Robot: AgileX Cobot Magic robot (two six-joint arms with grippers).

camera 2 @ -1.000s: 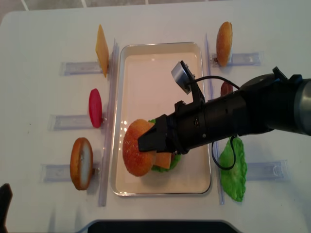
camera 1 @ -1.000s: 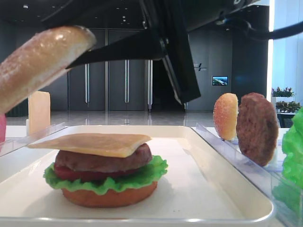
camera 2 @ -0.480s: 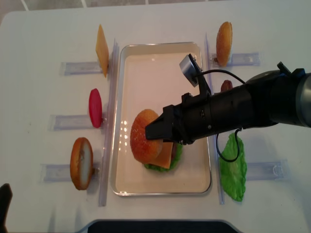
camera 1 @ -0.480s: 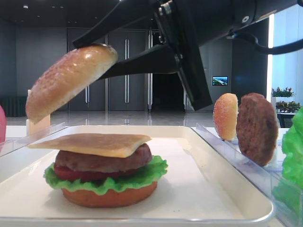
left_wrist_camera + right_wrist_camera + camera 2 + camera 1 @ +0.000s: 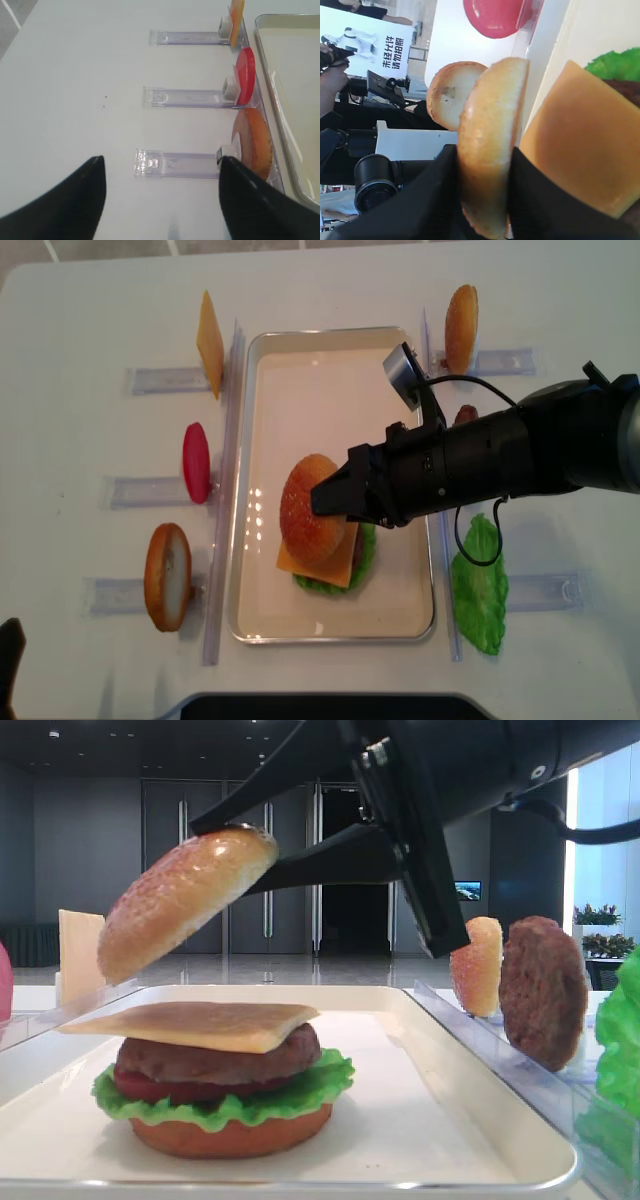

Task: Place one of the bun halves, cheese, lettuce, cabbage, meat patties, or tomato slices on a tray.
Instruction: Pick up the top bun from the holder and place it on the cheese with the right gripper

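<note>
**Bun top held over the stack, tilted**

Right gripper [image 5: 335, 498] is clamped on a bun half [image 5: 312, 522], jaws on both faces. The low front view shows the bun tilted, clear of the cheese slice [image 5: 195, 1023] below it, with no contact. The stack under it is cheese, patty [image 5: 215, 1060], tomato, lettuce [image 5: 225, 1098], burger base [image 5: 230, 1135], sitting on the white tray [image 5: 330, 365] at centre frame.

Only the right wrist view shows readable writing: a sign at upper left with Chinese characters, reading 未经允许 请勿拍照.

The overhead view alone shows the full rack layout: spare bun [image 5: 167, 576] at lower left, tomato slice [image 5: 196, 462] at mid left.

Left gripper [image 5: 162, 200] is in the left wrist view and at the lower left edge of the overhead view, jaws apart, holding nothing.
</note>
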